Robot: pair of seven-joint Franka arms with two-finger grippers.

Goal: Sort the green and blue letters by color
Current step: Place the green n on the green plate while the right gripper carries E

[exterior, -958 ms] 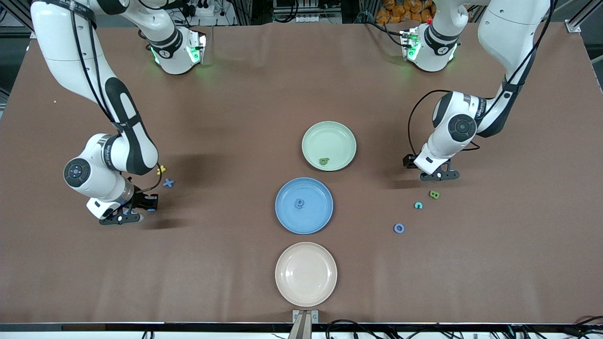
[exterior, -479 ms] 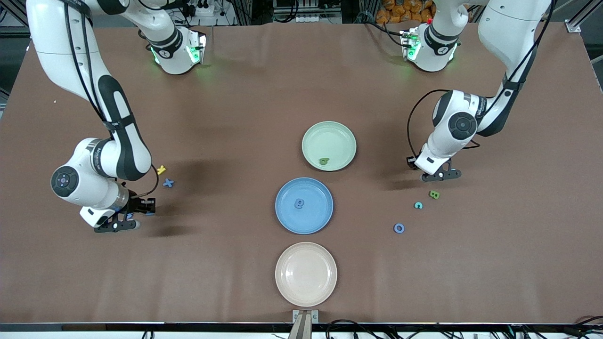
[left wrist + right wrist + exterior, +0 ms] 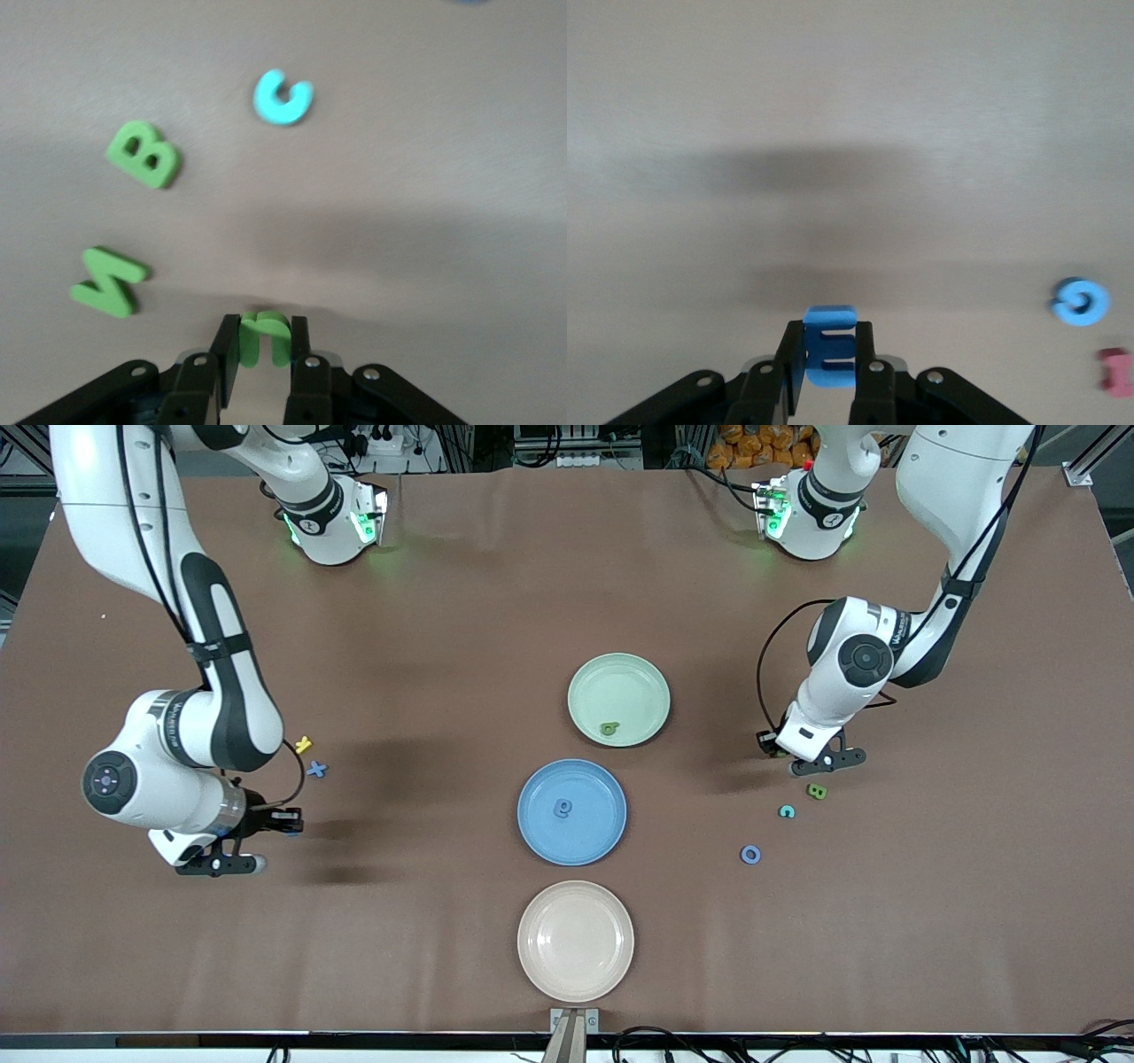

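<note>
My left gripper is shut on a lime green letter; in the front view this gripper hangs low over the table at the left arm's end. Close by lie a green B, a turquoise C and a blue O. The left wrist view also shows a green N. My right gripper is shut on a blue E, and it hangs over the right arm's end. A blue X lies beside it.
Three plates stand in a row mid-table: a green plate with a green letter, a blue plate with a blue letter, and a beige plate nearest the camera. A yellow letter lies by the X; the right wrist view shows a red letter.
My left gripper has shut on the green letter. The right arm has lifted the blue E a short way off the table.
</note>
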